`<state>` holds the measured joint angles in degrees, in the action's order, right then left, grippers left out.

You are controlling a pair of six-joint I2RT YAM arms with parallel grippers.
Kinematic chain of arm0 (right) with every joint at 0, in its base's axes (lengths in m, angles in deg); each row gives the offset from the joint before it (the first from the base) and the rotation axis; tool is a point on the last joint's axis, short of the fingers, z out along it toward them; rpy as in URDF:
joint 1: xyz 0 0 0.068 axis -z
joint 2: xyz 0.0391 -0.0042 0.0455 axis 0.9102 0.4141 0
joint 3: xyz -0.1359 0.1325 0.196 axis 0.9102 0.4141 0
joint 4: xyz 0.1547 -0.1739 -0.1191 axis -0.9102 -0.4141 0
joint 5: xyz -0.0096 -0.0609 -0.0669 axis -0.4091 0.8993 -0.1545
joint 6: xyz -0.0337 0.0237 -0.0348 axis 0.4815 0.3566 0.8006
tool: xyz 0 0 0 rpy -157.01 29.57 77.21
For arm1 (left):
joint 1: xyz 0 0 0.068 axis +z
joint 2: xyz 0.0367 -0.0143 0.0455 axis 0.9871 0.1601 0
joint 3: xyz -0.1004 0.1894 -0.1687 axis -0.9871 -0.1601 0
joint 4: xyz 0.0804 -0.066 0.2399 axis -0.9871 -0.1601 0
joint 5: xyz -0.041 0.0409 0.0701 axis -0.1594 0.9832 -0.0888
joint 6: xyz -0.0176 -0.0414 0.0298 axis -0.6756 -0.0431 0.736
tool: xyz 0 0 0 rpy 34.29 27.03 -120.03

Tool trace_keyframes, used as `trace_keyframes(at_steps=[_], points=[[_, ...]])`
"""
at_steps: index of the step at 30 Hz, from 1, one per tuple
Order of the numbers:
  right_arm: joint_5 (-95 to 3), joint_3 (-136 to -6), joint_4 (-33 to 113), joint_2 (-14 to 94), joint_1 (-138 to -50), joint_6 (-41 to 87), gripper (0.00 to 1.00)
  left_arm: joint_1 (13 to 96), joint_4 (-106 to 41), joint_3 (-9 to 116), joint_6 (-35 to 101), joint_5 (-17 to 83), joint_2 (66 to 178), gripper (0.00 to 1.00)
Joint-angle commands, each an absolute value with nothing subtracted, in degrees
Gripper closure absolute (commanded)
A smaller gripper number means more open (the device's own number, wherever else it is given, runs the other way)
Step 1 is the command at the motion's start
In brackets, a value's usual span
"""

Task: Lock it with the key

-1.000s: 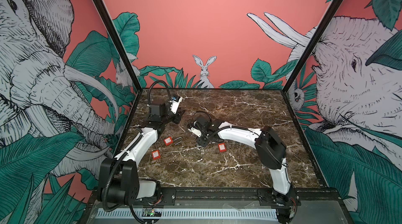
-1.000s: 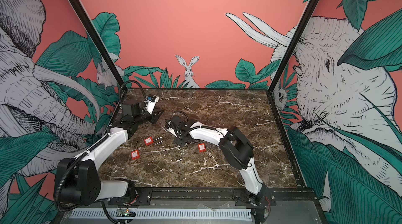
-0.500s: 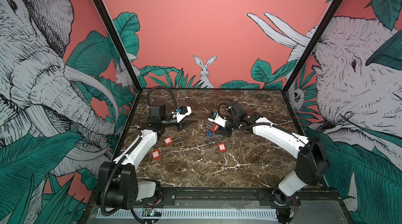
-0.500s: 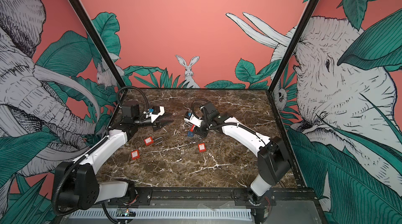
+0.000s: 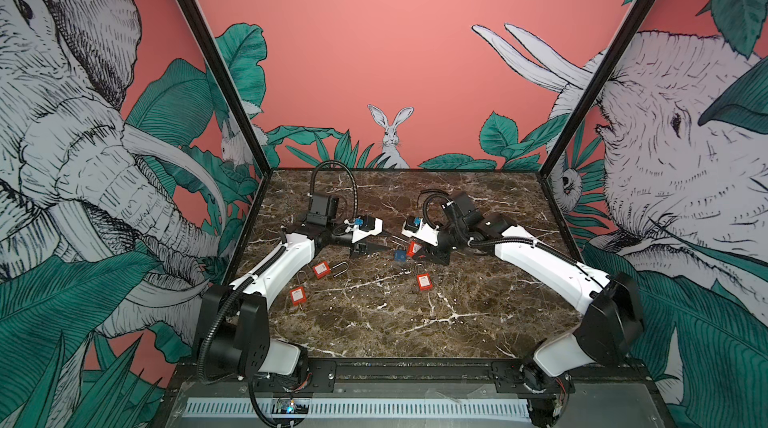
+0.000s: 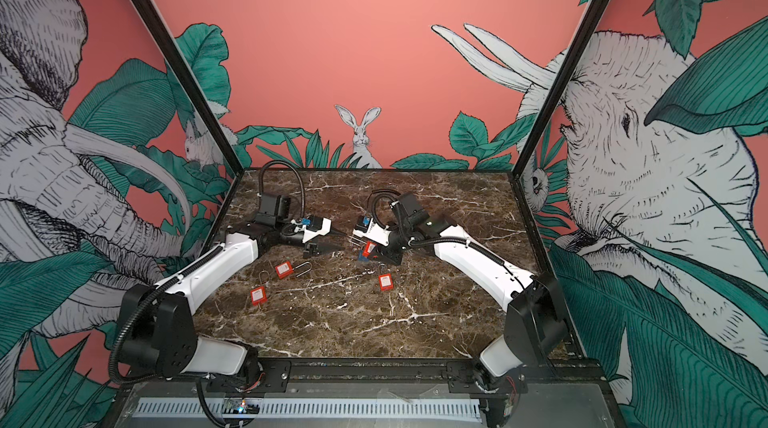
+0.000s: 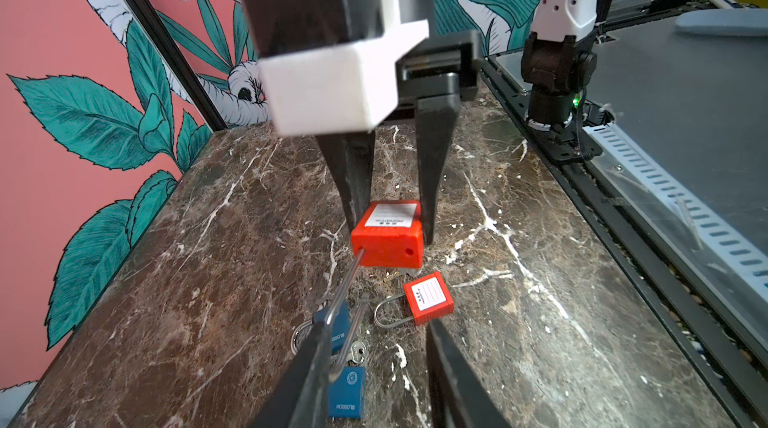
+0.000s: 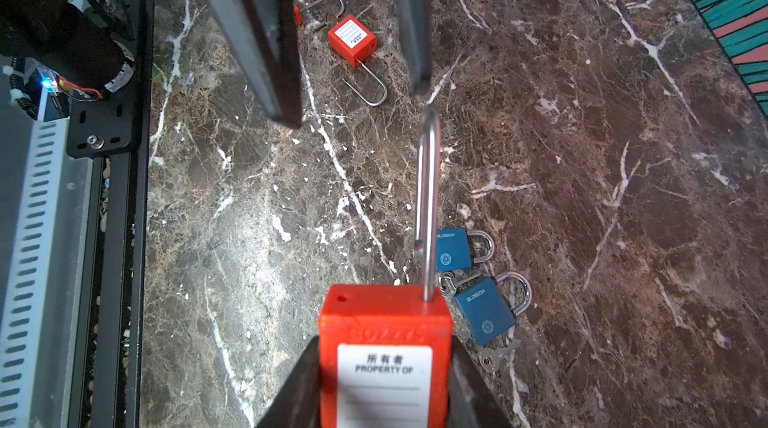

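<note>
right gripper (image 8: 384, 343) clamps 1 red padlock (image 8: 384, 318); left gripper (image 8: 353, 104) gapes empty beside its shackle (image 8: 428, 197).

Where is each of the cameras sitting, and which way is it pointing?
Both top views: high above the front edge, facing down and away across the marble table; both arms show, left gripper and right gripper facing each other.
Left wrist view: rides the left arm, facing along its own fingers at the right gripper clamping the red padlock.
Right wrist view: rides the right arm, facing over that padlock, between its own fingers, toward the open left gripper.
Shared: both wrist views show that padlock and the blue padlocks.
</note>
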<state>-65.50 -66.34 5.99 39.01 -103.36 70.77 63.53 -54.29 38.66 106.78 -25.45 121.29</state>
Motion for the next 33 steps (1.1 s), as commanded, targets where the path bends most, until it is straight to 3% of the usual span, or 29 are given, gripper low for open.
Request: trace_keyframes(at_steps=[1,18,21,24,29,33], points=[[-67.86,-65.73,5.65,36.78,-103.32,72.12,0.89,63.03,-57.41,40.99,109.57,-23.73,121.54,0.62],[-67.04,-66.87,3.32,36.49,-103.33,75.18,0.90,60.24,-53.14,40.92,103.34,-17.45,123.49,0.60],[-66.35,-66.93,3.40,36.36,-103.32,75.83,0.90,59.79,-53.66,41.44,102.99,-18.00,124.20,0.66],[-65.52,-67.04,3.84,36.27,-103.29,76.18,0.90,59.39,-54.37,41.98,103.39,-19.12,124.76,0.79],[-63.98,-67.04,4.24,36.18,-103.40,76.97,0.90,59.00,-56.01,42.70,104.18,-19.93,125.42,0.86],[-63.45,-67.13,4.75,36.25,-103.29,77.14,0.89,58.73,-56.88,43.07,104.30,-20.70,125.85,0.98]])
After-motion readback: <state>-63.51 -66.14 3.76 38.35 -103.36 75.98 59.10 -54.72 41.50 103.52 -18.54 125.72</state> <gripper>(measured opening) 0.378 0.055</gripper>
